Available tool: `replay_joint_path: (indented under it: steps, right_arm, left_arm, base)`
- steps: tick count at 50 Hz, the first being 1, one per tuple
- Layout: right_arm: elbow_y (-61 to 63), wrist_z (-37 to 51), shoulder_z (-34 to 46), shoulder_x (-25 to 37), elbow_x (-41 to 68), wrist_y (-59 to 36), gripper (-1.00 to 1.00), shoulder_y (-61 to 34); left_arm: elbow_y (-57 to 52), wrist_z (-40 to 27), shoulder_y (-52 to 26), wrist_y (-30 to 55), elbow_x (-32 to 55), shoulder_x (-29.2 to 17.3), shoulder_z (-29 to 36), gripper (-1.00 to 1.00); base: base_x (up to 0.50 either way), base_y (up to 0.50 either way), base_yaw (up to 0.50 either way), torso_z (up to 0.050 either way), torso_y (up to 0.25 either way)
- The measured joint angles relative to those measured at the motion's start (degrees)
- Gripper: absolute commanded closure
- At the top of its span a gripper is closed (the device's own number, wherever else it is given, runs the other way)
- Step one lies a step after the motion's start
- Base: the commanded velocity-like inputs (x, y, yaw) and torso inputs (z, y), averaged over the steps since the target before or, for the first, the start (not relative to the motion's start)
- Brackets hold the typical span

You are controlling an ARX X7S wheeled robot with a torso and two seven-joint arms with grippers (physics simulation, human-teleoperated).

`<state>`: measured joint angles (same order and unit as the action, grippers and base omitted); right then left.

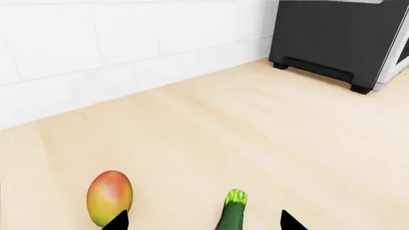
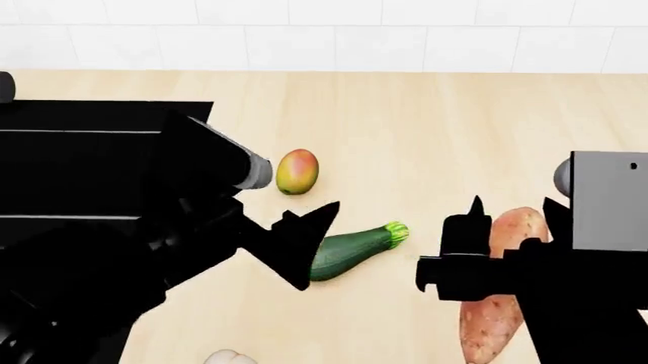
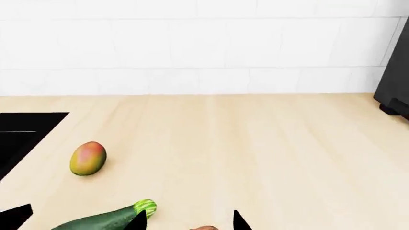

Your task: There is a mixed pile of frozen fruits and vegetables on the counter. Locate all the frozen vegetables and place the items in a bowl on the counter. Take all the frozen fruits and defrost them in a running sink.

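Here the left gripper [image 2: 303, 246] hangs low over the counter [image 2: 456, 136] with its two dark, pointed fingertips spread apart, one on each side of the zucchini [image 2: 350, 250] and gripping nothing. In the left wrist view the fingertips show only as two black wedges, the zucchini's stem end [image 1: 235, 197] rising between them.

The right gripper [image 2: 511, 216] hovers over the sweet potato [image 2: 501, 303], its fingers likewise parted and empty; its black body hides the potato's middle.

No brand, label or writing can be read anywhere.

The zucchini is a smooth dark green cylinder with a ribbed, light green stem end (lying aslant, stem pointing toward the right arm). The sweet potato is a long, pinkish-orange, speckled body tapering to a point. The mango [image 2: 297, 171], a glossy oval blushing from yellow-green to red, lies apart from the zucchini, nearer the white tiled wall [image 2: 324, 34]. A pale whitish round fruit [image 2: 229, 357] peeks in at the head view's lower edge.

The counter is light beige with a faint wood grain. The black sink [image 3: 26, 132] is set into it to the left of the mango, mostly hidden behind the left arm in the head view. A dark boxy appliance [image 1: 332, 38] on short feet stands against the wall.
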<state>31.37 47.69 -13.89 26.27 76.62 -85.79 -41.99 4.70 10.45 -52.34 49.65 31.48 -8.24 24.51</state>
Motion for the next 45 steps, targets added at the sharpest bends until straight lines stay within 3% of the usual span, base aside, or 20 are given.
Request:
replay_joint_path:
  steps: [23, 36, 37, 45]
  right_arm:
    - [1.2, 4.6, -0.7, 3.3, 7.4, 2.1, 1.00, 3.8]
    - [1.6, 4.9, -0.6, 4.2, 8.6, 3.9, 1.00, 5.4]
    - [1.7, 4.9, -0.6, 4.3, 8.7, 4.0, 1.00, 5.4]
    - [2.0, 4.8, 0.0, 4.8, 9.0, 4.8, 1.00, 5.7]
  left_arm:
    - [21.5, 6.7, -2.3, -9.0, -3.5, 5.1, 8.2, -1.00]
    - [32.9, 6.7, -4.6, -15.6, -1.0, 7.0, 13.7, -1.00]
    - [33.1, 6.6, -4.7, -15.8, -0.7, 7.0, 14.1, 1.00]
    - [28.2, 3.6, -4.6, -14.4, 1.8, 5.2, 15.6, 1.00]
  base:
    - [0.00, 0.00, 0.00, 0.000, 0.000]
    - [0.00, 0.00, 0.00, 0.000, 0.000]
    - [0.00, 0.00, 0.00, 0.000, 0.000]
    - [0.00, 0.00, 0.00, 0.000, 0.000]
